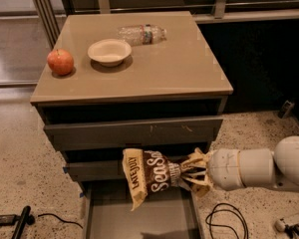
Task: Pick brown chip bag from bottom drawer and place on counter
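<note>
The brown chip bag (150, 177) hangs sideways in the air above the open bottom drawer (139, 218), its "Sea Salt" lettering facing me. My gripper (189, 176) reaches in from the right and is shut on the bag's right end, which is crumpled between the fingers. The drawer's grey floor below holds only the bag's shadow. The tan counter (174, 68) is the cabinet's top, well above the bag.
On the counter stand a red apple (60, 62) at the left, a cream bowl (109, 52) beside it, and a clear water bottle (142, 34) lying at the back. Black cables (226, 223) lie on the speckled floor on the right and lower left.
</note>
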`<action>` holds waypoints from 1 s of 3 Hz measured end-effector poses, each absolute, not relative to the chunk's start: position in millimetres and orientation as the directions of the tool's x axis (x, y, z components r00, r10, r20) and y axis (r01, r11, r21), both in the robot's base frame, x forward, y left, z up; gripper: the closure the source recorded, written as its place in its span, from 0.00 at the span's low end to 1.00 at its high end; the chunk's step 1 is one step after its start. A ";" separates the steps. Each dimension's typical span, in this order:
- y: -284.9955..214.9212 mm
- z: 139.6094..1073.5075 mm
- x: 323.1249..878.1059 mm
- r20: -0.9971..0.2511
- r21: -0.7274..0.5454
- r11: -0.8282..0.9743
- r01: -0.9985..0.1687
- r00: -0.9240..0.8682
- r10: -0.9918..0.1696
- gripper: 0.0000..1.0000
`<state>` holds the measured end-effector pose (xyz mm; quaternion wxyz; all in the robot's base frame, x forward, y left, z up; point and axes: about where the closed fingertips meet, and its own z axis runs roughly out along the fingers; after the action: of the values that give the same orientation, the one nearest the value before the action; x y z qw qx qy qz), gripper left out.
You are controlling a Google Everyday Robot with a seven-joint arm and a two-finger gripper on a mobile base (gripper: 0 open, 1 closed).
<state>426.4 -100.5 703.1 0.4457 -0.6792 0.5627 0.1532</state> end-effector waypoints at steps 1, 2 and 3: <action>-104.2 780.4 399.3 -0.680 -0.528 -0.007 -0.849 0.428 -0.596 1.00; -102.9 896.9 398.0 -0.648 -0.613 -0.029 -0.790 0.523 -0.553 1.00; -98.0 979.5 407.0 -0.599 -0.683 -0.019 -0.730 0.575 -0.557 1.00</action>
<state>407.0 -98.0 979.5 0.5335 -0.7092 0.4536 0.0812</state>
